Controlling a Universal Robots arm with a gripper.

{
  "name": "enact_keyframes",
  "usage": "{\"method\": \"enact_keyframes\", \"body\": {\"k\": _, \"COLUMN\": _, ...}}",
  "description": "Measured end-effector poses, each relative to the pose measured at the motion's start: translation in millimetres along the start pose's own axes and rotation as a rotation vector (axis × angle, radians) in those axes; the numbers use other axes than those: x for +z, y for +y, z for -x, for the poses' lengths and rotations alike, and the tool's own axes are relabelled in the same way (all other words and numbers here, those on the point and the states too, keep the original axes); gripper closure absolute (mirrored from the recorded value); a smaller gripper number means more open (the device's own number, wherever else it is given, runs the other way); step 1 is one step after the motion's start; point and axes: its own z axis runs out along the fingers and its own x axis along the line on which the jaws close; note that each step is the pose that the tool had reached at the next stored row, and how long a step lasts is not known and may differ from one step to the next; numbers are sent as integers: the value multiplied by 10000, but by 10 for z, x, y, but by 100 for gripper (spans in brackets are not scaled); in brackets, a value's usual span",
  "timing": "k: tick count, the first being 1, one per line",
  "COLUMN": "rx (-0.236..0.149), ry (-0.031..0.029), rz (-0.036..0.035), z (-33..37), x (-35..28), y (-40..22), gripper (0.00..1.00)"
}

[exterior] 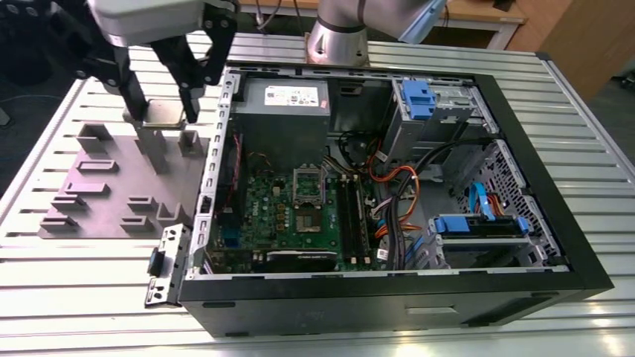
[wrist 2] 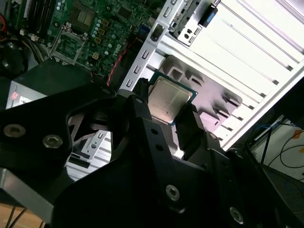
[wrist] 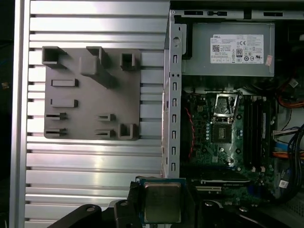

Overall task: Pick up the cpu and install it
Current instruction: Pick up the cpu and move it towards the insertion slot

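The cpu [exterior: 162,112] is a small flat square chip with a silver top. My gripper [exterior: 160,117] is shut on its edges and holds it in the air above the grey plastic fixture plate [exterior: 94,190], at the exterior view's left of the open computer case. Both wrist views show the cpu [wrist 2: 169,99] [wrist: 162,201] clamped between the black fingers [wrist 2: 142,107]. The green motherboard [exterior: 297,216] lies inside the case with its socket [exterior: 309,195] standing open. In the first wrist view the socket [wrist: 222,121] lies well off to the side of the chip.
The black case's metal wall [exterior: 220,149] stands between the fixture plate and the motherboard. A silver power supply [exterior: 282,100], memory sticks [exterior: 353,212], orange and black cables [exterior: 397,186] and blue drive bays [exterior: 476,227] crowd the case. All rests on a ribbed aluminium table [exterior: 89,297].
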Motion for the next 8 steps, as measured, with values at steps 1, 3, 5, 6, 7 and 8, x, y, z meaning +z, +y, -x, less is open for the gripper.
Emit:
{"method": "enact_keyframes", "body": {"k": 1, "rx": 1, "ry": 0, "rz": 1, "z": 30, "x": 5, "y": 0, "gripper": 53}}
{"method": "enact_keyframes", "body": {"k": 3, "rx": 1, "ry": 1, "rz": 0, "z": 89, "x": 14, "y": -1, "gripper": 53}}
{"method": "enact_keyframes", "body": {"k": 5, "rx": 1, "ry": 2, "rz": 1, "z": 123, "x": 17, "y": -1, "gripper": 53}}
{"method": "enact_keyframes", "body": {"k": 6, "rx": 2, "ry": 2, "rz": 0, "z": 123, "x": 17, "y": -1, "gripper": 53}}
{"method": "enact_keyframes", "body": {"k": 7, "rx": 2, "ry": 3, "rz": -1, "z": 127, "x": 17, "y": -1, "gripper": 53}}
{"method": "enact_keyframes", "body": {"k": 8, "rx": 2, "ry": 2, "rz": 0, "z": 131, "x": 17, "y": -1, "gripper": 53}}
